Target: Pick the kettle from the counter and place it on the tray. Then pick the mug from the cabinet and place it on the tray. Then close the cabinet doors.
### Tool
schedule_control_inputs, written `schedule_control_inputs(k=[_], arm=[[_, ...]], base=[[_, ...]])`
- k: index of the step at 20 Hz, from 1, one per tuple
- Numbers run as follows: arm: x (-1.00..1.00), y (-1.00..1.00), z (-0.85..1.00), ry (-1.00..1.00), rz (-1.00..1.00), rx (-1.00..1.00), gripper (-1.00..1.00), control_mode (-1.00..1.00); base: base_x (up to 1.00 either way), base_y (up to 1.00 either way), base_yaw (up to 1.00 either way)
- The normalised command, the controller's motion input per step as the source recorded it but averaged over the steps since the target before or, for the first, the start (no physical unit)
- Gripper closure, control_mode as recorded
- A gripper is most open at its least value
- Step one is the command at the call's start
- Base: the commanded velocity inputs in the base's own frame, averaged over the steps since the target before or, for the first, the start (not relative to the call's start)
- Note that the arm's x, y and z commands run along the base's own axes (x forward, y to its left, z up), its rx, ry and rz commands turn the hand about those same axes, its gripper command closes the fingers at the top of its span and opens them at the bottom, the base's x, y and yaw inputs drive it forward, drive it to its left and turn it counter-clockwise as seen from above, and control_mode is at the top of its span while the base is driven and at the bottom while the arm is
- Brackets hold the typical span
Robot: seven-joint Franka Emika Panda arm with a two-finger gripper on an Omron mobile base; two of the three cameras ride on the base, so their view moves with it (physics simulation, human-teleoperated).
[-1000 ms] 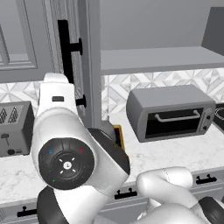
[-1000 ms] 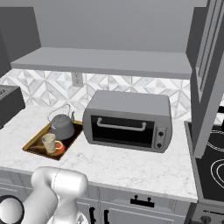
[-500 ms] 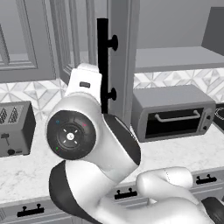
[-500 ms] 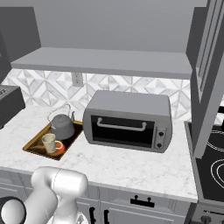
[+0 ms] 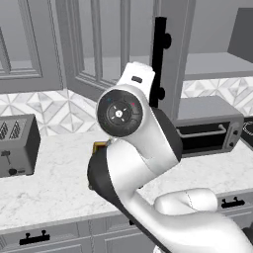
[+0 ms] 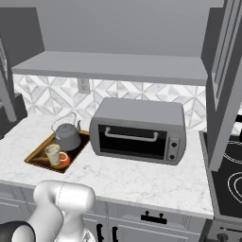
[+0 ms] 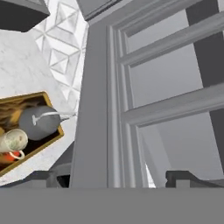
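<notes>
From where I stand, the kettle (image 6: 67, 136) and the mug (image 6: 53, 154) both sit on the tray (image 6: 37, 153), which lies on the marble table (image 6: 142, 177) just left of the big grey toaster oven (image 6: 138, 130). The kettle is at the back of the tray, its thin wire handle arching up, and the little cream mug stands just in front of it, near the orange-red spot in the painted picture. Up at the cabinet, one tall grey panelled door (image 5: 173, 54) hangs partly swung, its long black bar handle (image 5: 159, 59) standing upright right behind the arm's upper joint. The arm itself rears up high in front of that door. Looking along the hand, the claw (image 7: 118, 177) is spread wide with nothing between its two dark tips, and it sits close against the door's grey framed panels (image 7: 127, 109); I cannot tell whether it touches them. Beyond the door edge, down below, the tray (image 7: 48, 140) with kettle (image 7: 39, 121) and mug (image 7: 13, 141) shows on the table. A toaster (image 5: 17, 146) stands at the far left.
</notes>
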Motion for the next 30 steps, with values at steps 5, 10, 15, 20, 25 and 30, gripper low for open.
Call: schedule_control_inputs(k=[5, 10, 15, 20, 25, 30], arm=[[0.5, -0.83, -0.14, -0.01, -0.05, 0.08, -1.0, -1.0], [0.73, -0.54, -0.1, 0.0, 0.0, 0.07, -1.0, -1.0], [0.71, -0.12, 0.0, 0.0, 0.0, 0.03, -1.0, -1.0], [0.7, -0.13, -0.03, 0.0, 0.0, 0.0, -1.0, -1.0], [0.78, -0.28, -0.14, 0.07, 0.0, 0.0, -1.0, -1.0], [0.66, -0.25, -0.09, 0.03, 0.0, 0.0, -1.0, -1.0]], base=[[0.0, 0.0, 0.0], [0.0, 0.0, 0.0], [0.0, 0.0, 0.0], [0.0, 0.0, 0.0], [0.0, 0.0, 0.0], [0.0, 0.0, 0.0]])
